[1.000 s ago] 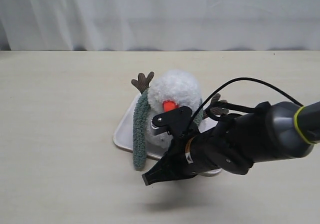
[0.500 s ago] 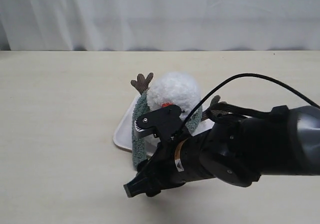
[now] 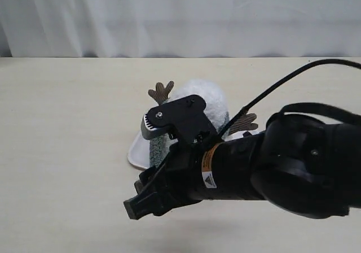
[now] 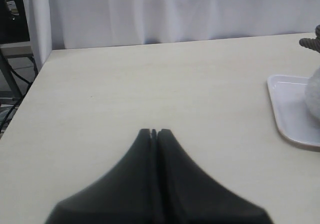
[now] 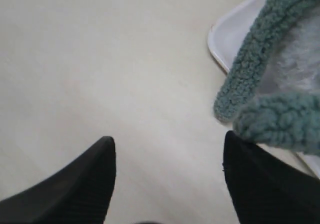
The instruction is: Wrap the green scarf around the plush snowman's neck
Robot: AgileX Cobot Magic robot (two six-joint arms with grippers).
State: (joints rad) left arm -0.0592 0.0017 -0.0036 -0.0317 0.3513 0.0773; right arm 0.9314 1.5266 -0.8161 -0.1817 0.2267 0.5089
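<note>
Two ends of the green scarf (image 5: 255, 49) hang at the tray's (image 5: 222, 26) near-left edge, in front of the snowman (image 3: 197, 95). They look draped but not crossed. Right gripper (image 5: 167, 144) hovers just beside them, jaws wide and empty; it has just let go of one end. Left gripper (image 4: 154, 133), far left, is closed on nothing. The right arm (image 3: 282, 168) hides the neck, so the wrap there is unclear.

High exterior, low table-skimming wrist views
</note>
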